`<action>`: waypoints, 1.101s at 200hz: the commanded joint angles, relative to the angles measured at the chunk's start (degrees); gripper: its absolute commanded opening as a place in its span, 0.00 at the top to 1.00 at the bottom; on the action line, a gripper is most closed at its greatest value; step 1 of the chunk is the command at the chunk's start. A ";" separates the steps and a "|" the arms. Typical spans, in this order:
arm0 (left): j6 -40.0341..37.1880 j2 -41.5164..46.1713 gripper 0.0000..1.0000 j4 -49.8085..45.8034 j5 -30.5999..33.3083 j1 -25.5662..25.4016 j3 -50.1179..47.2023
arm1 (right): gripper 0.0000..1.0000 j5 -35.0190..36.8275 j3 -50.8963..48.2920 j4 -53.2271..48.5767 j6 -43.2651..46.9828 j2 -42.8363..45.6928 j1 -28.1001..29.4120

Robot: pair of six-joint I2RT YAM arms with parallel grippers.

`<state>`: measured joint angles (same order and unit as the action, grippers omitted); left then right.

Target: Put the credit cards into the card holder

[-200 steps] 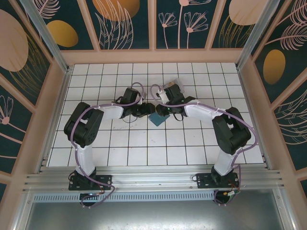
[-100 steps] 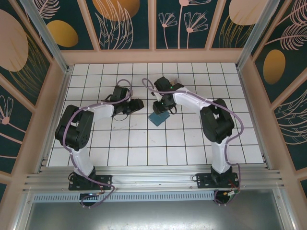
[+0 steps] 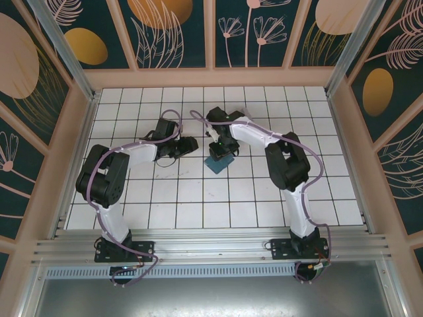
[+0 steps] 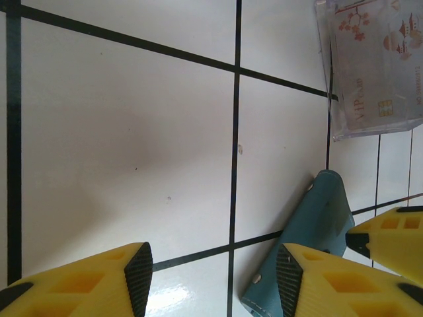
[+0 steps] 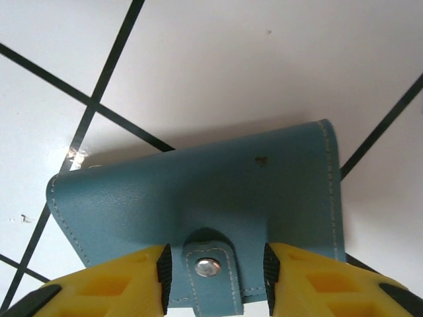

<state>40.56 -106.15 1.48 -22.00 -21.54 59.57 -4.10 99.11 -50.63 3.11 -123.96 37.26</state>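
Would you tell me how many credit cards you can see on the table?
1 for certain: a pale card printed VIP lies in a clear plastic box on the white tiles, apart from the teal-blue card holder. Doubled edges along its side suggest more stacked underneath, hidden.

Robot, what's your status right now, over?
Left claw open, empty. Right claw open astride snap tab of folded card holder. Credit cards in clear box on table. Nothing blocking.

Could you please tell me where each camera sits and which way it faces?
Top external: high behind the bases, facing down on the white gridded table; both arms show.
Left wrist: looks down past the open left gripper at pale printed credit cards.
Right wrist: looks down over the right gripper straddling a snap tab.
All share the teal-blue stitched wallet.
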 commanded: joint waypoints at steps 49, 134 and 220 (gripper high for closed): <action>-1.02 -0.33 0.45 0.72 -1.64 -0.17 0.63 | 0.54 3.74 1.33 -5.79 0.53 -5.76 0.72; -0.55 -0.45 0.45 2.14 -2.80 -0.17 -0.31 | 1.00 4.40 -4.57 0.47 1.10 -4.02 1.57; 1.43 -2.39 0.44 9.91 -17.59 -1.22 -2.41 | 1.00 2.41 -13.96 17.42 0.66 15.20 1.86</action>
<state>40.82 -107.55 6.52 -32.53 -22.31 58.26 -0.10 86.43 -38.13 3.97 -112.57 39.11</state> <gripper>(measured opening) 0.557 0.049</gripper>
